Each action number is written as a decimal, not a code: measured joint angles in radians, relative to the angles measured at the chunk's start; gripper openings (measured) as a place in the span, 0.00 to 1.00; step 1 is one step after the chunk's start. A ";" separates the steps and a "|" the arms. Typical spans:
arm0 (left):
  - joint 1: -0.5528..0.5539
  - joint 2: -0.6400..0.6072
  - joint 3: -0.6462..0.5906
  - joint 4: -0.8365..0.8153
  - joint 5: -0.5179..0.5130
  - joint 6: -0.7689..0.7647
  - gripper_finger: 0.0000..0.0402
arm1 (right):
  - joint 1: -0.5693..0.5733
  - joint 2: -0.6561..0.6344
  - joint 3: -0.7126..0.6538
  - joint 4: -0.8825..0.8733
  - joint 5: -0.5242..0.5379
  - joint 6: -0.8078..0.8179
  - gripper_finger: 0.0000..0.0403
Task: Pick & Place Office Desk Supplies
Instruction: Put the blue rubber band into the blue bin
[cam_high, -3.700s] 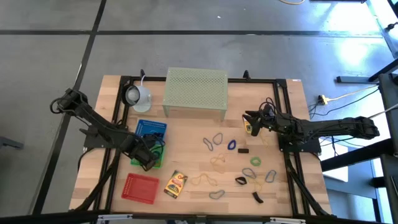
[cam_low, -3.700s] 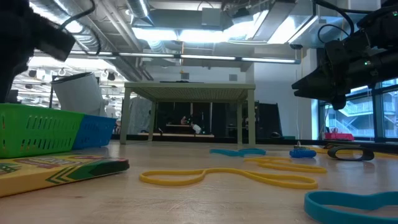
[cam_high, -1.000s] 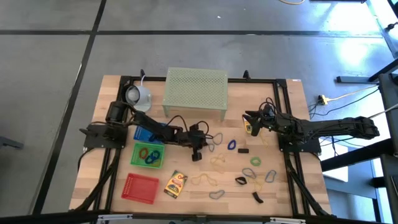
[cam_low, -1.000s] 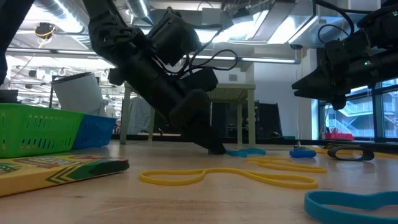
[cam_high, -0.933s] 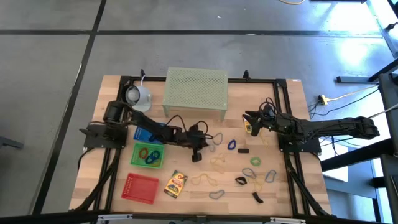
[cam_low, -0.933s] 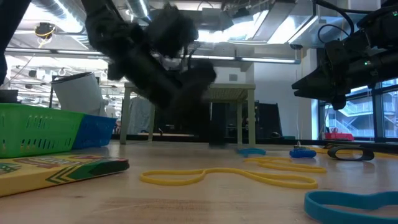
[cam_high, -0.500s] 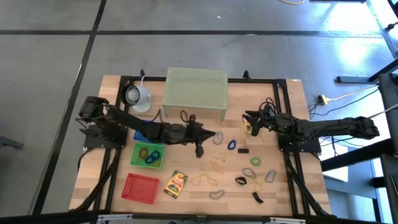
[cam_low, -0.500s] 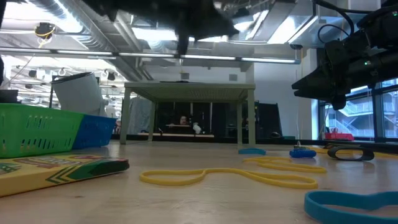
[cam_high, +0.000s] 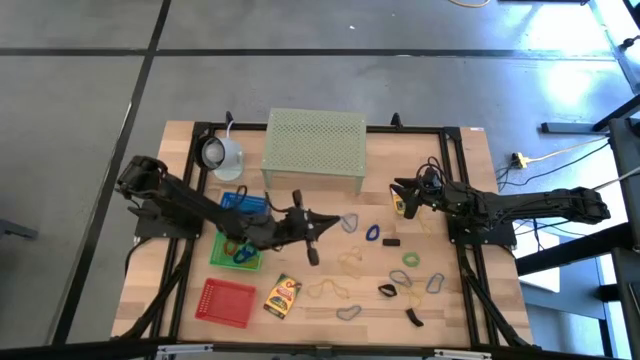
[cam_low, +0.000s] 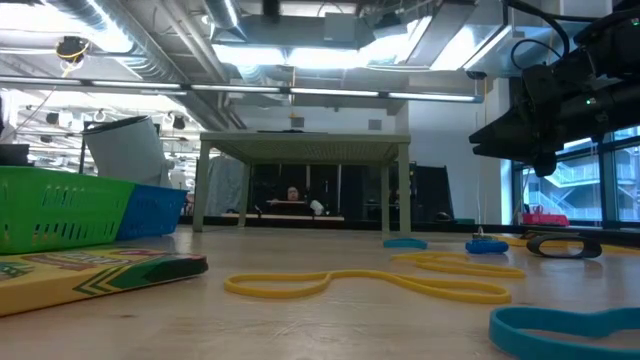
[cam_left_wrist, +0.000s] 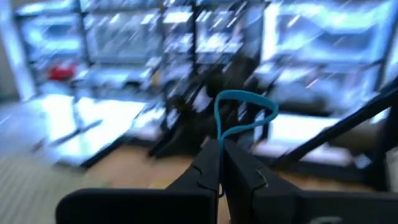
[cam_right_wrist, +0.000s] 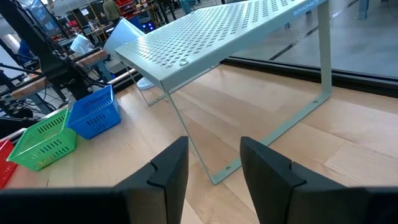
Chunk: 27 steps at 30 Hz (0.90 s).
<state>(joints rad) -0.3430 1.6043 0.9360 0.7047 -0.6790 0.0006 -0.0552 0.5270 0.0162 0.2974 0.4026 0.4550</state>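
The left jaws (cam_left_wrist: 219, 152) are clenched on a thin blue loop (cam_left_wrist: 241, 112), which stands up from between the two dark tips, pinched at its lower end. From above, the left jaws (cam_high: 312, 253) hang over the middle of the counter (cam_high: 470, 180), well to the right of the green basket (cam_high: 238, 250), with the arm reaching in from the left edge across the blue basket (cam_high: 243, 204). The green basket already has a few loops lying in it.

The right jaws (cam_right_wrist: 212, 163) stand parted with nothing between them. From above, the right jaws (cam_high: 398, 193) wait at the right side of the counter, pointing toward the pale green mesh stand (cam_high: 314, 148), and the right wrist view looks at that stand from the side and above, with three baskets at the left.

The rest of the supplies lie scattered on the counter between the two arms: a grey loop (cam_high: 349, 222) and a blue loop (cam_high: 372, 233) near the middle, a small black clip (cam_high: 391, 241), a tan loop (cam_high: 351, 262), a green loop (cam_high: 411, 259), a yellow loop (cam_high: 329, 290), and further loops and black clips toward the front right. A yellow printed box (cam_high: 283, 295) lies near the front edge, just beside a red basket (cam_high: 228, 302). A white round lamp-like object (cam_high: 220, 154) stands at the back left, beside the mesh stand.

In the low view a yellow loop (cam_low: 365, 283) lies flat in the foreground, with the printed box (cam_low: 95, 274) at the left.
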 joint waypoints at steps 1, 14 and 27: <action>-0.006 -0.003 0.000 -0.060 -0.047 -0.028 0.01 | 0.000 0.000 0.000 0.000 0.000 0.000 0.36; -0.022 -0.208 0.000 -1.093 -0.110 -0.726 0.01 | 0.000 0.000 0.000 0.000 0.000 0.000 0.36; -0.089 -0.371 -0.031 -1.826 -0.040 -1.228 0.01 | 0.000 0.000 0.000 0.000 0.000 0.000 0.36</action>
<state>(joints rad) -0.4324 1.2335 0.9047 -1.1211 -0.7191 -1.2272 -0.0555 0.5270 0.0164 0.2974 0.4025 0.4550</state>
